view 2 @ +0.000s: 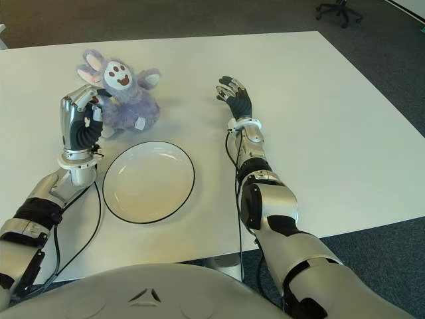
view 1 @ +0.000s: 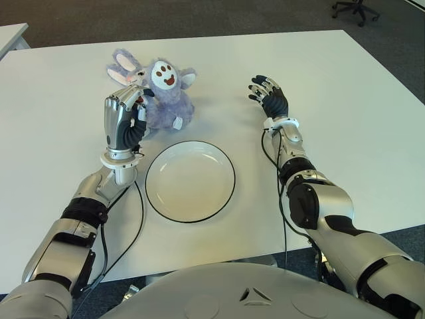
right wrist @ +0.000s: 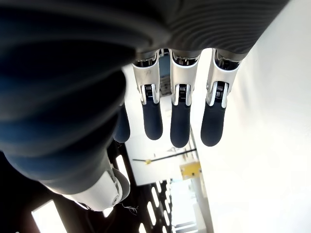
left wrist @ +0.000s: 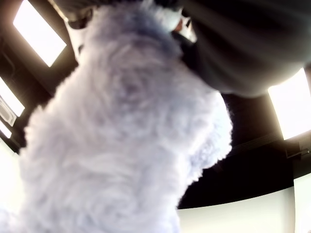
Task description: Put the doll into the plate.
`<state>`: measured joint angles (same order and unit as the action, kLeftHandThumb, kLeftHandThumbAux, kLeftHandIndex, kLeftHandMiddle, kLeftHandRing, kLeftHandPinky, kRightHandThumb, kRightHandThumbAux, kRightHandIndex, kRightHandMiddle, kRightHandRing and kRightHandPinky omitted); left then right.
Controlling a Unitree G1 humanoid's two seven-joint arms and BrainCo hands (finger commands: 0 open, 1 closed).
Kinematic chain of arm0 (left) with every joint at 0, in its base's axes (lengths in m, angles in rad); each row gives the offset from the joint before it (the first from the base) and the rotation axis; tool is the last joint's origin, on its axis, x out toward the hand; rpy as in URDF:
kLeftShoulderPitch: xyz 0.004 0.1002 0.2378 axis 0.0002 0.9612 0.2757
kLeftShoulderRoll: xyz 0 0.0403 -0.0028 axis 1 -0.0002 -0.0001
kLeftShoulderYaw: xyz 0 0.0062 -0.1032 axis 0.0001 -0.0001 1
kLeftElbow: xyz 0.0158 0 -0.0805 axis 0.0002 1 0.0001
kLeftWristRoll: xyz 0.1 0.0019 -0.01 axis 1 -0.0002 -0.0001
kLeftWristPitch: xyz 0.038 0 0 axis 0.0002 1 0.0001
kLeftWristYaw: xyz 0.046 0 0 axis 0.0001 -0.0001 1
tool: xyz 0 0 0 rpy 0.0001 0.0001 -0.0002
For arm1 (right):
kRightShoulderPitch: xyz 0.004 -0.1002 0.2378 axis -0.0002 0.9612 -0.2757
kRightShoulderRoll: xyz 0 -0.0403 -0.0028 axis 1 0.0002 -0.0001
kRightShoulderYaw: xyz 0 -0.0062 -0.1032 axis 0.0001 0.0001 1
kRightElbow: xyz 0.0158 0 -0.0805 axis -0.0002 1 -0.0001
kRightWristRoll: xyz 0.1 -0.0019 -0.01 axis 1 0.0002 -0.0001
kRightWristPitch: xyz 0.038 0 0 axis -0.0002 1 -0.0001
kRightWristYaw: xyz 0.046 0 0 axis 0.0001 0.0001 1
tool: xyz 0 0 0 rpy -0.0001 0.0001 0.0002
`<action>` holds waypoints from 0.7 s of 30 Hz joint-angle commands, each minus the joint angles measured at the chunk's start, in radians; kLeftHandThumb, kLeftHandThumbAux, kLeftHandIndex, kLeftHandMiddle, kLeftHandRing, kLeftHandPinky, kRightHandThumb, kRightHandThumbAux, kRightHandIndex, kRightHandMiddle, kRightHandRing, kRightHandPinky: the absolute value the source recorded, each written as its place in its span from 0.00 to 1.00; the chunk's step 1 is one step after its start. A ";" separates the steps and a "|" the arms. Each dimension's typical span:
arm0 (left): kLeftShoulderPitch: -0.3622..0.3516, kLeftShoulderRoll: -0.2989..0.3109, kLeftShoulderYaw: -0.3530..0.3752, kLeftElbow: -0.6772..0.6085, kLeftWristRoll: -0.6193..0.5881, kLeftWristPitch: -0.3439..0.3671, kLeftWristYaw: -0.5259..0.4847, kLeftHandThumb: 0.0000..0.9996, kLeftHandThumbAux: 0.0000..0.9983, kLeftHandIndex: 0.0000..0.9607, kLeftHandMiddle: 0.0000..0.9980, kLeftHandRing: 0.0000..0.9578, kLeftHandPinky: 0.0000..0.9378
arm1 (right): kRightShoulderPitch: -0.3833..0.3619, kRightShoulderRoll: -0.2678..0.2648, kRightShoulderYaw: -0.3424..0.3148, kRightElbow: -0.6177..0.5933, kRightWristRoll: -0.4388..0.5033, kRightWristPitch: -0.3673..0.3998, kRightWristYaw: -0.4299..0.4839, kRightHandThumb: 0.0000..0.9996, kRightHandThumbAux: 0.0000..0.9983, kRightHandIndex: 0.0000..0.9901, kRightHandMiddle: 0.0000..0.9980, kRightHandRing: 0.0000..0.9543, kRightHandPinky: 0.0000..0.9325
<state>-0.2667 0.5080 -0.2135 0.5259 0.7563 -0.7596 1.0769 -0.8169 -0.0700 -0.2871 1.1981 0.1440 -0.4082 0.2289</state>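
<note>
Purple bunny doll [view 1: 161, 95] sitting near the far edge of the white table [view 1: 345, 119], toward its left side, just behind the plate [view 1: 190, 180]. Plate white with a thin dark rim, nothing in it, close to the near edge.

Left hand [view 1: 126, 118] up against the doll's left side, fingers curled in at the fur by the ear. Left wrist view full of soft purple fur, very close. Looks like a grip on the doll, doll seeming to sit on the table.

Right hand [view 1: 268, 95] over the table to the right of the plate, fingers straight and a little spread, holding nothing.

Step in hand, by guess: getting a good hold, then lifting. To do it well: squeeze deep into the soft body, not only the ear, so no flopping or slipping. Lift straight up until clear of the table. Bring it toward the near edge, over the middle of the plate. Lower gently, then let go. Keep the plate from getting bumped by wrist or cable.
</note>
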 commanded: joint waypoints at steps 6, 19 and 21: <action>0.033 -0.017 -0.013 0.021 0.036 0.034 -0.015 0.95 0.65 0.40 0.48 0.60 0.62 | 0.021 0.012 0.000 0.026 0.008 0.021 -0.002 0.50 0.80 0.23 0.22 0.25 0.32; 0.005 -0.006 -0.006 -0.019 0.081 0.069 0.004 0.94 0.66 0.37 0.47 0.62 0.70 | 0.020 0.010 0.001 0.030 0.009 0.021 -0.004 0.51 0.78 0.23 0.22 0.25 0.32; 0.003 -0.006 -0.004 -0.022 0.081 0.071 0.002 0.94 0.66 0.37 0.47 0.62 0.70 | 0.020 0.010 0.001 0.030 0.009 0.022 -0.005 0.51 0.78 0.23 0.22 0.25 0.32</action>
<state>-0.2716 0.5080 -0.2121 0.4986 0.8139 -0.7022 1.0798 -0.8231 -0.0696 -0.2874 1.2033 0.1487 -0.4082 0.2286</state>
